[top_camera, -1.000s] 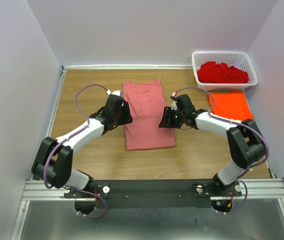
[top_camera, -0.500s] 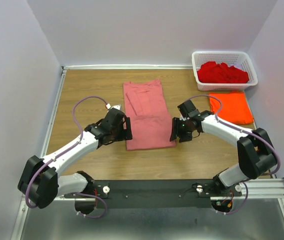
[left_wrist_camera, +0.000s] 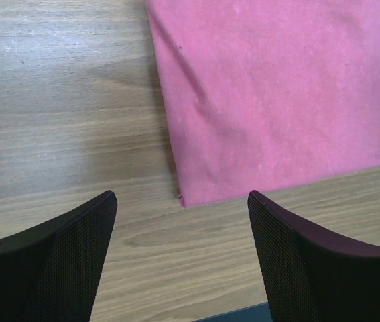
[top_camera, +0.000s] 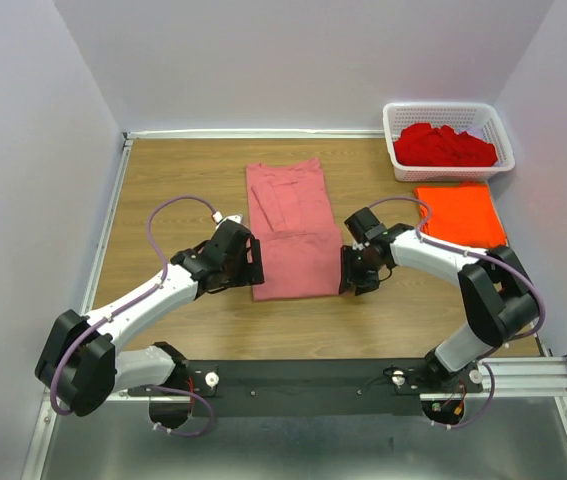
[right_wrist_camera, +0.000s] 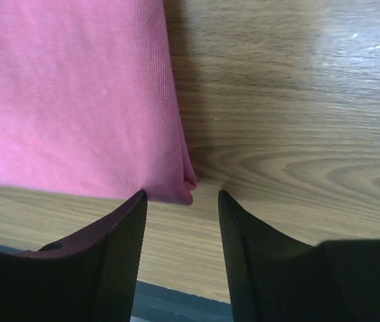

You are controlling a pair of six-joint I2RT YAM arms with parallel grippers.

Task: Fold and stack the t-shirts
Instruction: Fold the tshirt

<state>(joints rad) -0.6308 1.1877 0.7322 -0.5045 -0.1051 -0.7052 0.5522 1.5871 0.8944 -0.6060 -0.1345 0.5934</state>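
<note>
A large salmon-pink t-shirt (top_camera: 288,225) lies flat on the table as a long strip, its near end towards the arms. My left gripper (top_camera: 255,264) is open at the strip's near left corner. In the left wrist view that pink t-shirt (left_wrist_camera: 277,100) ends in a corner just beyond my left gripper (left_wrist_camera: 181,196). My right gripper (top_camera: 347,274) is open at the near right corner. In the right wrist view, the pink t-shirt (right_wrist_camera: 69,94) has its corner between the tips of my right gripper (right_wrist_camera: 181,194). A folded orange t-shirt (top_camera: 460,214) lies at the right.
A white lattice basket (top_camera: 446,108) at the back right holds several deep red t-shirts (top_camera: 443,146). White walls close in the table on three sides. Bare wood shows left of the pink shirt and along the near edge (top_camera: 293,325).
Both grippers have slid from the pink shirt's mid sides down to its near corners. The left jaws have spread wider. The shirt has not moved.
</note>
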